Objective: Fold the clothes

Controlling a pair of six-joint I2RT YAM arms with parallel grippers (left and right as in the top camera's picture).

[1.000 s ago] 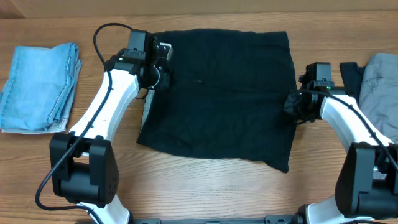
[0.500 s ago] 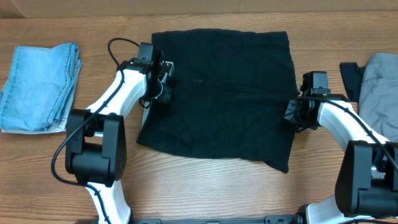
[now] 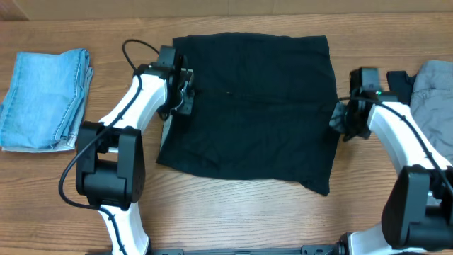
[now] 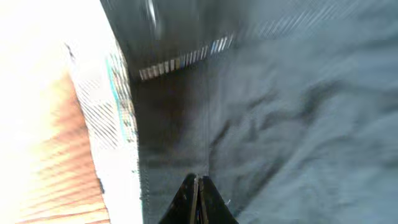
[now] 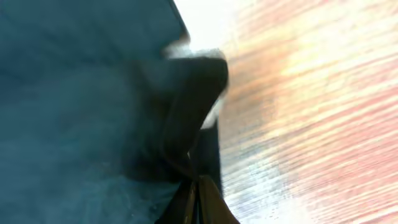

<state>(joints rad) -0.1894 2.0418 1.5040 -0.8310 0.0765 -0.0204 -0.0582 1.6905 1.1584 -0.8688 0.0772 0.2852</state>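
Observation:
A large black garment (image 3: 255, 106) lies spread flat in the middle of the wooden table (image 3: 233, 212). My left gripper (image 3: 185, 99) sits at its left edge, beside a strip of pale lining (image 3: 167, 120). In the left wrist view the left gripper (image 4: 198, 182) is shut, pinching the black fabric (image 4: 298, 112) next to the pale lining (image 4: 109, 124). My right gripper (image 3: 341, 120) is at the garment's right edge. In the right wrist view the right gripper (image 5: 198, 180) is shut on a raised fold of the black fabric (image 5: 74, 112).
Folded light-blue denim (image 3: 42, 99) lies at the far left. A grey garment (image 3: 433, 95) sits at the far right, with a dark piece (image 3: 398, 83) beside it, close behind the right arm. Bare wood runs along the front edge.
Both grippers have closed onto the black garment's side edges. The left arm swung in closer to the cloth; the right gripper shifted slightly right, bunching the edge.

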